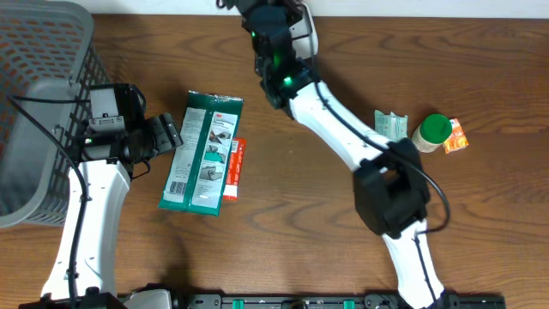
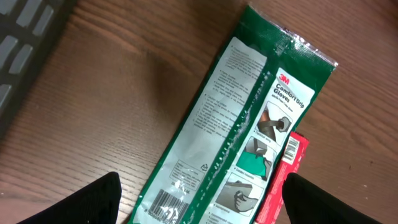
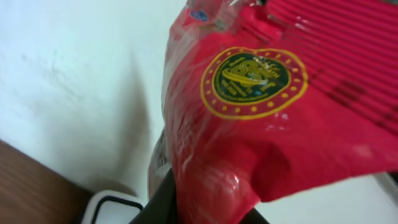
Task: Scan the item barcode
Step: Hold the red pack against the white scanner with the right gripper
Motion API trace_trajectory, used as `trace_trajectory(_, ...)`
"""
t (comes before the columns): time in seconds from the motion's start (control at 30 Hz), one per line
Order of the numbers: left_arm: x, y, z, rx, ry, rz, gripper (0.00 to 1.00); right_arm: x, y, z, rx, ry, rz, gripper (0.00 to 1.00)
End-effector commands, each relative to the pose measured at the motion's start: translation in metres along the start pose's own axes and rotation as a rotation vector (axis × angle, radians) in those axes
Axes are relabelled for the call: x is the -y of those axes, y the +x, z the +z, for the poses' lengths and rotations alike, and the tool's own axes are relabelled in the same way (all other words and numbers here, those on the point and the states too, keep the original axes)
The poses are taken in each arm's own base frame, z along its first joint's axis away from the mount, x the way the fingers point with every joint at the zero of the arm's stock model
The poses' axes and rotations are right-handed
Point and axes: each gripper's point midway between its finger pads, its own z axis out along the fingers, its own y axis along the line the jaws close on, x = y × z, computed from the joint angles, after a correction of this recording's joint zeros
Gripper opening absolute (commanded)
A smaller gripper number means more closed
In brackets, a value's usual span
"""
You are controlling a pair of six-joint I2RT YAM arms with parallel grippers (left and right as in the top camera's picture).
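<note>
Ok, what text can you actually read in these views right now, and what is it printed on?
"3M": green glove pack, near its top edge.
"Comfort Grip Gloves": same pack, under the logo.
Fine print and barcode digits on that pack: too small to read.
Round gold-green emblem on the red bag: lettering blurred.
Print on the red packet beside the pack, the green-capped bottle and the orange packet: unreadable.

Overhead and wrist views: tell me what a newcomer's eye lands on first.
The shiny red bag with a gold-ringed emblem fills the right wrist view, pinched in the shut right gripper at the far side of the table. Next, the long green glove packet lies flat left of centre, barcode end nearest the robot, with the open left gripper beside it.
</note>
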Motion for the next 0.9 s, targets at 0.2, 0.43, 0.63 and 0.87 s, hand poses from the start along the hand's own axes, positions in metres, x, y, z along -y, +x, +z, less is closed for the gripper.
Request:
trace_trajectory(0.2, -0.002, -0.002, 0.0, 0.003, -0.01, 0.019, 0.83, -0.039, 0.033, 0.02, 0.01, 0.046, -0.365, 0.01)
trace_trajectory(0.43, -0.002, -0.002, 0.0, 0.003, -0.01, 0.019, 0.83, -0.038, 0.062, 0.038, 0.003, 0.034, -0.35, 0.01)
trace_trajectory(0.63, -0.002, -0.002, 0.0, 0.003, -0.01, 0.019, 0.83, -0.048, 0.08, 0.045, -0.022, -0.045, -0.277, 0.01)
trace_trajectory(0.87, -0.002, -0.002, 0.0, 0.003, -0.01, 0.019, 0.83, -0.05, 0.09, 0.047, -0.053, -0.062, -0.11, 0.01)
